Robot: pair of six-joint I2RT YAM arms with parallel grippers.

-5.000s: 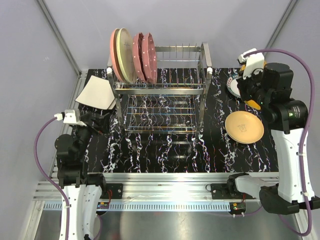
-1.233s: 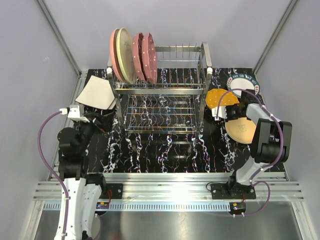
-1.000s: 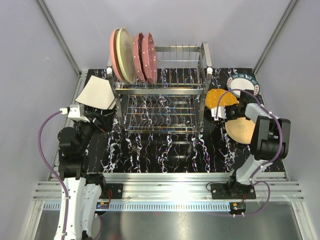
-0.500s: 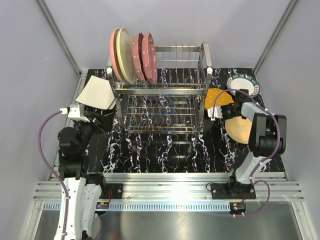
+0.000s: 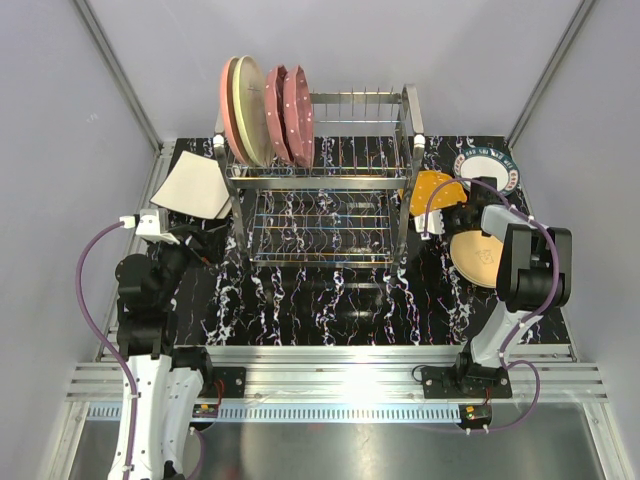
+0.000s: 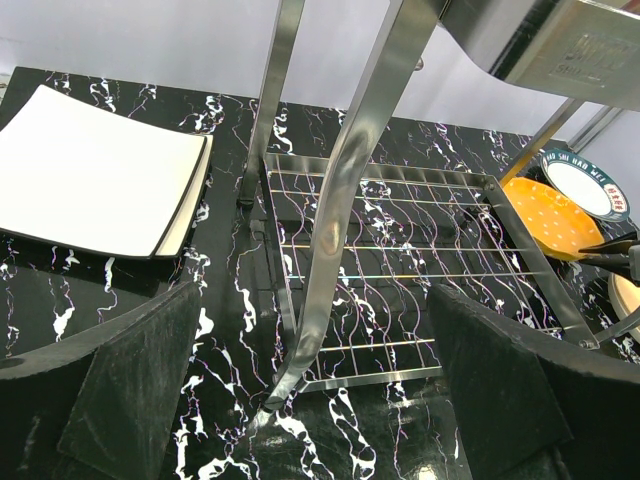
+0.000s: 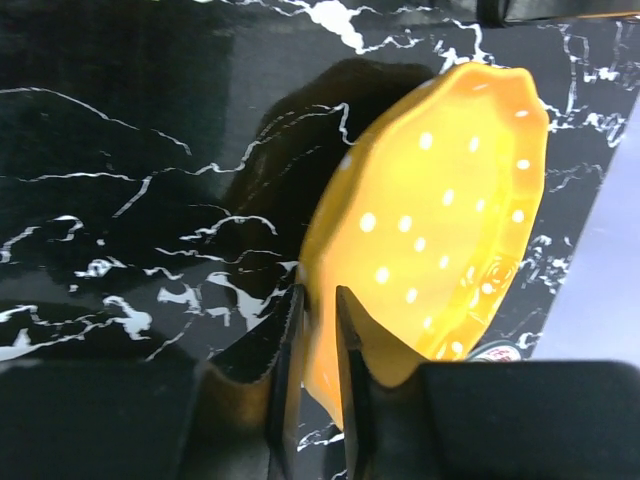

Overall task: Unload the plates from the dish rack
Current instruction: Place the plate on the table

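**Orange plate at the rack's 3 o'clock**

The right tool [image 7: 318, 300] is narrow, letting go of the rim of the tilted orange plate [image 7: 430, 210] (white-dotted) just beside the dish rack [image 5: 320, 205]. The left tool [image 6: 320, 400] gapes wide, holding nothing, at the rack's 8 o'clock. Four racked plates [image 5: 265, 125] stand at its 11 o'clock end. A tan plate [image 5: 478, 258] lies on the bench [image 5: 330, 300].

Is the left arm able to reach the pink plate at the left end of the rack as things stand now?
Probably yes. The left hand is open and empty, and the pink plate stands outermost at the dish rack's left end, on that arm's side.
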